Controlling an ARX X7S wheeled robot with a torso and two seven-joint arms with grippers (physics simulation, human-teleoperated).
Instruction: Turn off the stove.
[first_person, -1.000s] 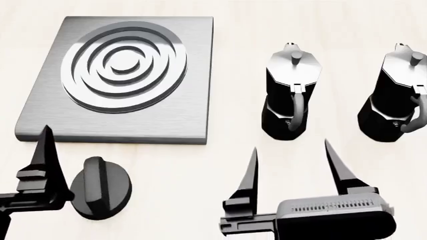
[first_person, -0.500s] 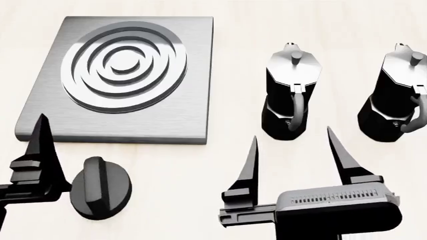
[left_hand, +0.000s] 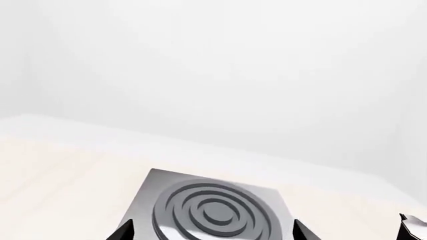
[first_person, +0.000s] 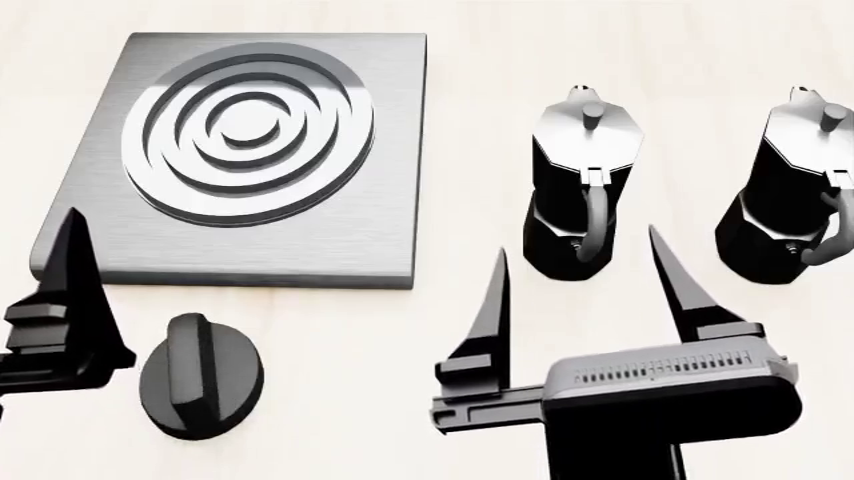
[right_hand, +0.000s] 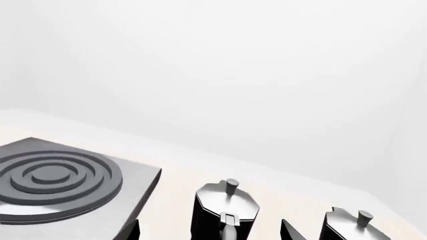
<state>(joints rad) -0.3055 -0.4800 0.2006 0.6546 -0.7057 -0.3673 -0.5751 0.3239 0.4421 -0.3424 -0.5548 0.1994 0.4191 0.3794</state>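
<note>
The stove (first_person: 254, 150) is a square brushed grey slab with a ringed burner at the far left of the table. Its black ridged knob (first_person: 200, 375) lies apart, in front of the slab. My left gripper (left_hand: 212, 233) is open and empty. One of its fingers (first_person: 70, 290) shows left of the knob, apart from it, with its tip over the slab's near left corner. The left wrist view shows the stove (left_hand: 213, 210) between the fingertips, and the knob is out of that view. My right gripper (first_person: 587, 295) is open and empty, near the table's front.
Two black-and-silver moka pots (first_person: 581, 190) (first_person: 794, 190) stand to the right of the stove. The nearer pot (right_hand: 223, 210) lies straight ahead between my right fingertips, the other (right_hand: 353, 227) beside it. A white wall rises behind the pale table (first_person: 347, 330).
My left gripper has moved forward toward the stove and slightly left, away from the knob. My right gripper has edged forward. The knob has not moved.
</note>
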